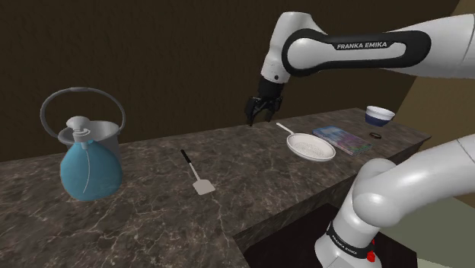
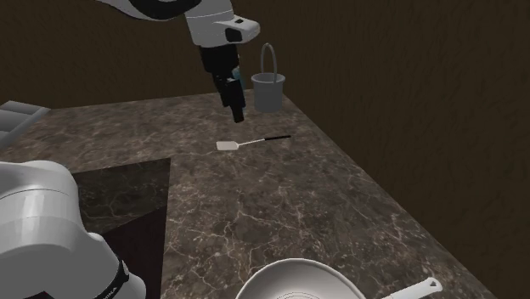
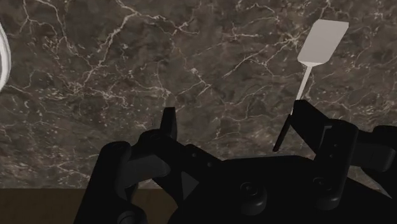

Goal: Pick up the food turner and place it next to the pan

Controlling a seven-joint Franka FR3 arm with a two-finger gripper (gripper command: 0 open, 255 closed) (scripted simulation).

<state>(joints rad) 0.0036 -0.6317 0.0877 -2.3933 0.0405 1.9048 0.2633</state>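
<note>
While the food turner [image 1: 196, 175] lies flat on the worktop [image 1: 137, 217], well apart from the pan [image 1: 310, 146], the gripper [image 1: 259, 114] hangs spread and empty between them.

The countertop [image 1: 251, 202] is dark brown marble with pale veins, dimly lit. In the shoulder view, a dark wall [image 1: 152, 46] stands at 12 o'clock and a tan wall [image 1: 447, 103] at 3 o'clock.
</note>
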